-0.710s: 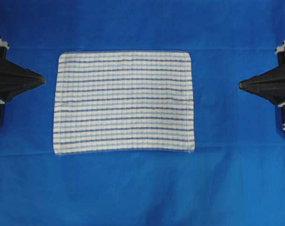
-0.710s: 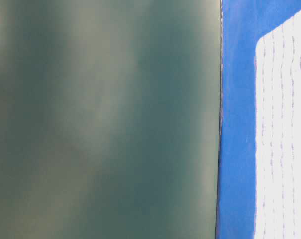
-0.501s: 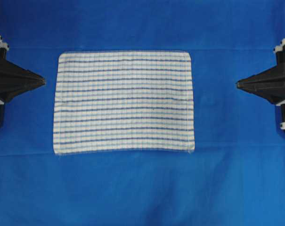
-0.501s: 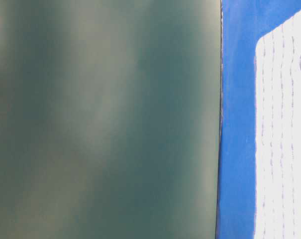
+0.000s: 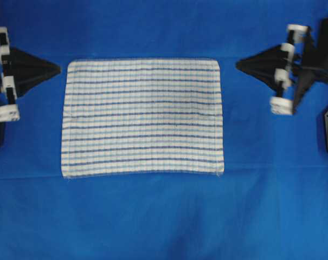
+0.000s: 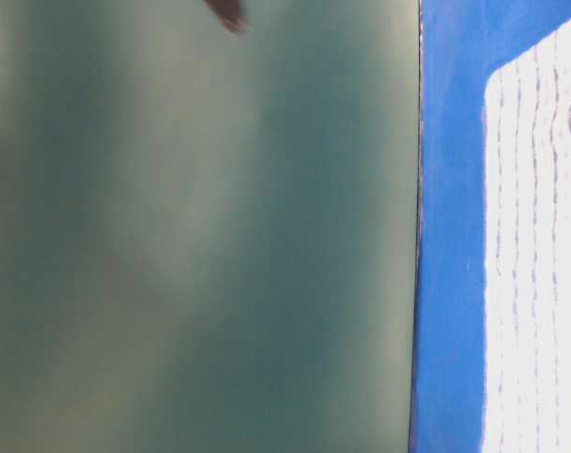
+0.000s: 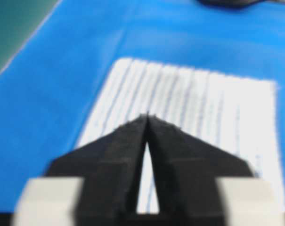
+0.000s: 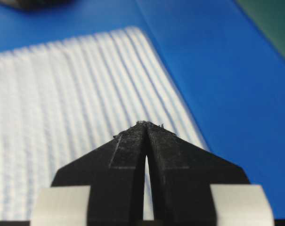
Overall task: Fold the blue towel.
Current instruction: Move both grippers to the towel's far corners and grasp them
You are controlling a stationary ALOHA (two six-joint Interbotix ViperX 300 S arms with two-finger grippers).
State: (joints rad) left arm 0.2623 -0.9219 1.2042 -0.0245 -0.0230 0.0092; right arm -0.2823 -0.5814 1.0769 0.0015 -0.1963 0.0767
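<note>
1. The blue towel is seen lying flat and unfolded on the blue table covering, roughly mid-table in the overhead view; a rectangle with rounded corners, white woven cloth crossed by thin dark-blue and light-blue stripes
2. A faint check weave and a slight horizontal crease across the towel's middle are noted; the covering is smooth, with soft wrinkles toward the near edge
3. The left gripper is seen beside the towel's upper left corner, apart from the cloth; its black tapered fingers are pressed together at the tips, nothing between them
4. The right gripper is seen off the towel's upper right corner, likewise clear of the cloth; jaws clenched to a point, nothing gripped
5. In each wrist view the towel is shown beyond the closed tips, a detail of the fingers' rough black surface that the overhead view lacks
6. The table-level view is mostly taken up by a blurred green surface, with only a strip of covering and one towel corner at the right
</note>
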